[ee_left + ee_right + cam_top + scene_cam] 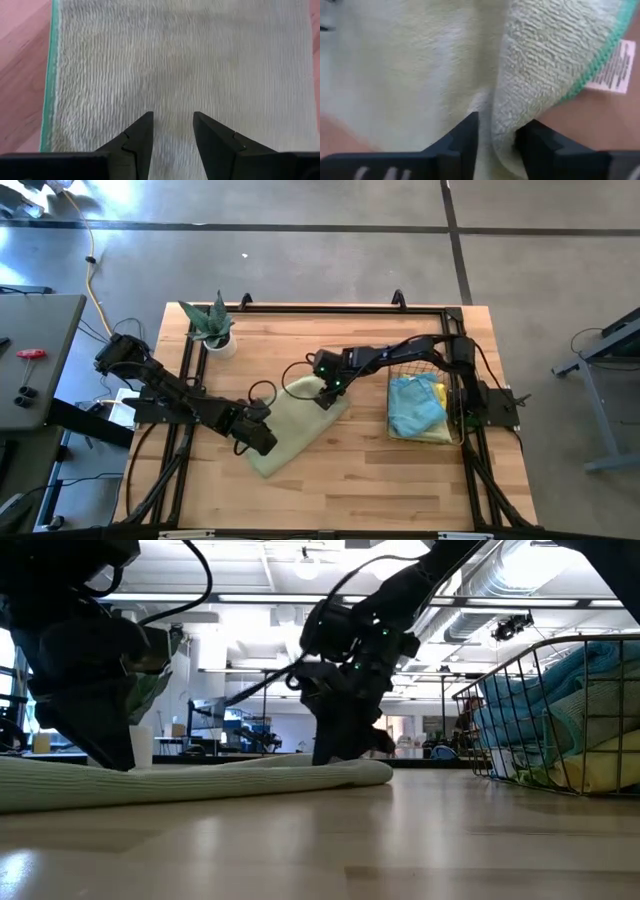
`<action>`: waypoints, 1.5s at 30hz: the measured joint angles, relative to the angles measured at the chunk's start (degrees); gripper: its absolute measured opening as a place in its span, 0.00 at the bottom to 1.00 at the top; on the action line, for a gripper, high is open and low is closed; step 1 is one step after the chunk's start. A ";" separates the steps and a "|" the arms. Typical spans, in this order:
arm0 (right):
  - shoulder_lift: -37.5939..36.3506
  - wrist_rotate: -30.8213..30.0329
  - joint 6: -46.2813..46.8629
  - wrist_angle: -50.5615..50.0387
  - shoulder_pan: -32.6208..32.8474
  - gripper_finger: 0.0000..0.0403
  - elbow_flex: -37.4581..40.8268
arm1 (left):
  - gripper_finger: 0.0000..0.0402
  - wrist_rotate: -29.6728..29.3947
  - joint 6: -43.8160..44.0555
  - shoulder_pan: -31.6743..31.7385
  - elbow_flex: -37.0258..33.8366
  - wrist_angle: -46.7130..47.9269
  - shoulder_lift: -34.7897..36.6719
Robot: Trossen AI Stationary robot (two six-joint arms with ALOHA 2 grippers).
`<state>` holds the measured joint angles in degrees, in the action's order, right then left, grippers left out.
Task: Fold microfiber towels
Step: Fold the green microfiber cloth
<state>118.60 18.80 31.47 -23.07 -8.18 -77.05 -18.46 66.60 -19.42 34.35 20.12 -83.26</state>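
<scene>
A pale green microfiber towel (300, 425) lies on the wooden table as a long folded strip, running from near left to far right. My left gripper (262, 442) stands open over its near-left end, with flat cloth showing between the fingers (145, 132). My right gripper (330, 395) is at the strip's far-right end and closes on a raised fold. A light blue towel (415, 405) and a yellow towel (432, 432) lie in the wire basket (520, 670) at the right. My left gripper's open fingertips (205, 132) come down onto the towel's top face (172, 100), slanting from above, beside its green-edged side (50, 75). Whether they press on the cloth or hover just over it cannot be told. My right gripper pinches a raised fold (505, 120) at the towel's far-right end between its two fingers, near the green-edged corner with the white label (615, 67). The fingers slant down from above. The rest of the towel lies on the table.
A potted plant (213, 325) stands at the far left of the table. The wire basket (390, 405) sits close to the right of the right gripper. Bare wood lies along the near edge.
</scene>
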 joint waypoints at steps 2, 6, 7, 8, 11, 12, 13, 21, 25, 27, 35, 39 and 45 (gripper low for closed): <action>0.15 0.67 0.85 0.09 0.24 0.24 0.04 | 0.32 -0.15 0.75 0.00 0.00 -0.02 0.00; 0.11 -1.06 0.76 -0.46 0.22 0.07 0.11 | 0.32 -0.16 0.85 0.00 0.02 -0.29 0.00; 0.09 -1.83 0.08 -0.54 0.19 0.04 0.11 | 0.32 -0.04 0.94 0.00 0.02 -0.44 0.00; 0.09 -2.19 -0.61 -0.75 0.15 0.02 0.11 | 0.32 0.07 0.95 0.00 0.02 -0.63 0.00; 0.00 -3.19 -1.84 -2.04 -0.38 0.03 0.05 | 0.32 0.93 1.41 0.00 0.04 -1.25 0.00; -0.04 -3.27 -2.13 -2.88 -0.76 0.03 -0.01 | 0.32 1.23 1.76 0.00 0.04 -1.43 0.00; -0.23 -3.56 -2.83 -3.70 -1.15 0.02 -0.05 | 0.32 1.57 1.90 0.00 0.04 -1.66 0.00; -1.37 -14.41 -10.81 -17.63 -5.07 0.01 -4.26 | 0.32 1.51 2.41 0.00 0.04 -7.77 0.00; -1.48 -20.98 -15.66 -28.11 -6.99 0.00 -10.59 | 0.32 1.28 2.42 0.00 0.04 -11.47 0.00; -1.50 -22.28 -16.95 -31.88 -7.75 0.00 -13.98 | 0.32 1.14 2.41 0.00 0.04 -12.98 0.00; -1.72 -14.98 -14.40 -35.69 -6.95 0.00 -20.79 | 0.32 1.12 5.22 0.00 0.04 -15.88 0.02; -1.60 -14.59 -13.40 -35.71 -3.21 0.00 -20.30 | 0.32 1.16 8.35 0.00 0.04 -17.65 0.02; -1.59 -14.40 -9.32 -30.28 2.34 0.00 -20.26 | 0.32 1.25 11.21 -0.76 0.11 -22.85 1.10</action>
<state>117.01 4.40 22.15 -53.35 -5.84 -97.32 -17.22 77.82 -20.18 34.45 -2.73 -82.17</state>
